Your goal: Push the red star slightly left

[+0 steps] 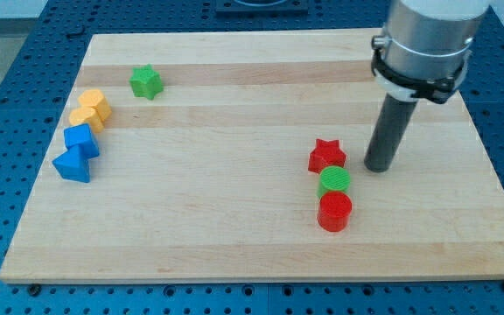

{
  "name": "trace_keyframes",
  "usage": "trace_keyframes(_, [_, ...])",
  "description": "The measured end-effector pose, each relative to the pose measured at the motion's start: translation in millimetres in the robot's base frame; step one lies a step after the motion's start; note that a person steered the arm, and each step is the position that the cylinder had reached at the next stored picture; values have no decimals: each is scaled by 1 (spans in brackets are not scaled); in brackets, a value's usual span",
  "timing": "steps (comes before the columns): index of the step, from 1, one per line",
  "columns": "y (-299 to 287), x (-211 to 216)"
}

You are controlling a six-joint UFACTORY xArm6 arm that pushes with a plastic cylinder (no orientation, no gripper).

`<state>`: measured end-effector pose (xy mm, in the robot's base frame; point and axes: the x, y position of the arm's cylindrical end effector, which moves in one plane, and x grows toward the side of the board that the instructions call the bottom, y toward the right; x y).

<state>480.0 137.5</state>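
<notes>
The rod's tip point(379, 168) stood just right of the red star point(326, 156), apart from it; the arm carried no gripper.

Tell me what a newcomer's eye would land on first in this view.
The thick dark rod drops in from the view's top right, and my tip rests on the wooden board just right of the red star. Below the star, a green cylinder and a red cylinder form a tight column. Far left sit two yellow blocks, two blue blocks and a lone green star.
</notes>
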Motion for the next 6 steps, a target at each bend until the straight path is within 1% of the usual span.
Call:
trace_keyframes(2, [-52, -8])
trace_keyframes(6, [-188, -6])
